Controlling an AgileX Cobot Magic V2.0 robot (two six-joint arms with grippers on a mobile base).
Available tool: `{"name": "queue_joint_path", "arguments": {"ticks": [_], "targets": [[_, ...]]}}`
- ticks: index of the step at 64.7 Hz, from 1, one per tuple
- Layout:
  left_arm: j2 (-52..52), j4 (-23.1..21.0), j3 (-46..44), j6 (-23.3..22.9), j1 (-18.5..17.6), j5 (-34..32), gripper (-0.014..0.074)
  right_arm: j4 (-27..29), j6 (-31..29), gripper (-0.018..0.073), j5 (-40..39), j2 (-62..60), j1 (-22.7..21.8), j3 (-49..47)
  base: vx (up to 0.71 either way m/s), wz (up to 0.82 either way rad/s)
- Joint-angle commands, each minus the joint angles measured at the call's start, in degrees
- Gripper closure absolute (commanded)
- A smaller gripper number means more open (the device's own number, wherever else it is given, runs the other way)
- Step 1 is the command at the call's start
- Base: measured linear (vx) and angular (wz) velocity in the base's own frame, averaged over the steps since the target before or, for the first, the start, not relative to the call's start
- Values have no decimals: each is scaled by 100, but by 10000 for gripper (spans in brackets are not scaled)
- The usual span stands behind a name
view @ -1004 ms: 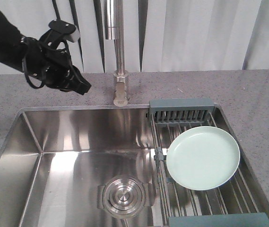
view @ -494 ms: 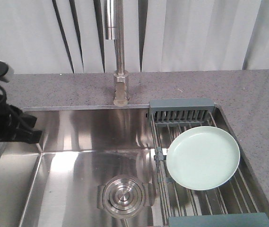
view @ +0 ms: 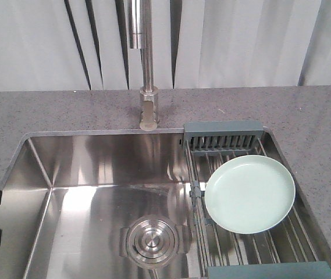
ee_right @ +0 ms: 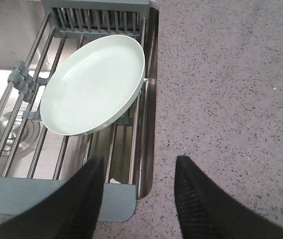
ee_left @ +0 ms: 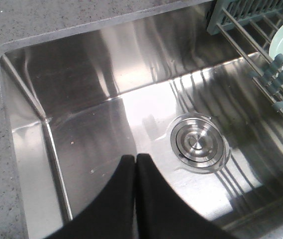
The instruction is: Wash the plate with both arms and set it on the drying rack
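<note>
The grey speckled countertop surrounds a stainless steel sink, whose basin fills most of the front view. A tall steel faucet rises from the counter behind the basin, in front of pale vertical blinds. The drying rack spans the right end of the sink, its steel rods running front to back between grey-blue plastic end pieces; the far end piece has a slotted comb section. The mint-green plate lies on the rods, face up and slightly tilted, touching the rack and nothing else. A round steel drain sits in the basin floor, left of the rack and apart from it.

The left gripper hangs over the left part of the basin, its two black fingers pressed together with nothing between them; only a dark piece of it shows at the left edge of the front view. The right gripper hovers above the rack's near end and the counter edge, fingers spread wide and empty, the plate lying beyond them.
</note>
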Motion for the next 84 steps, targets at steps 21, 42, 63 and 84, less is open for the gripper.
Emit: {"name": "queue_joint_path", "arguments": {"ticks": [21, 42, 63, 84], "targets": [[-856, -68, 22, -152, -3, -268, 603, -20, -21, 232, -356, 38, -24, -135, 0, 0], [-853, 151, 28, -145, -3, -247, 603, -20, -21, 232, -356, 38, -24, -135, 0, 0], [-2082, 1754, 958, -1900, 210, -1350, 603, -20, -21, 232, -356, 38, -24, -135, 0, 0], [-3638, 1658, 2102, -1901, 1217, -1624, 603, -20, -21, 232, -356, 38, -24, -135, 0, 0]]}}
